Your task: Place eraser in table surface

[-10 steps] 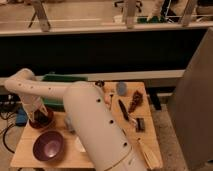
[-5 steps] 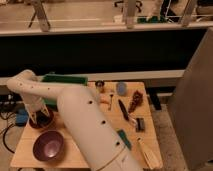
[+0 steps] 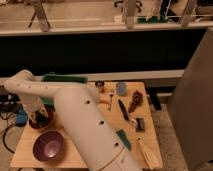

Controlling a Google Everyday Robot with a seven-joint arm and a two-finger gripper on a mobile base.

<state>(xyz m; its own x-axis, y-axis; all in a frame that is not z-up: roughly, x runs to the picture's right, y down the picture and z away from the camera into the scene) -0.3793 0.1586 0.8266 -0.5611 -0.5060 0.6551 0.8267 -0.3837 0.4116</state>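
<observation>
My white arm sweeps from the bottom centre up to the left, bends, and comes down at the table's left side. The gripper (image 3: 38,116) hangs low over a dark red bowl (image 3: 44,121), right at its rim. The eraser does not show anywhere; the wrist hides the inside of that bowl. The light tan table surface (image 3: 107,117) spreads to the right of the arm and carries several small objects.
A purple bowl (image 3: 48,145) sits at the front left. A green tray (image 3: 64,78) lies at the back. To the right are a blue-grey cup (image 3: 121,88), a brown lumpy thing (image 3: 135,101), a dark striped block (image 3: 140,124) and a teal pad (image 3: 124,139).
The arm's big forearm has shifted slightly left across the table. The gripper has stayed over the dark red bowl.
</observation>
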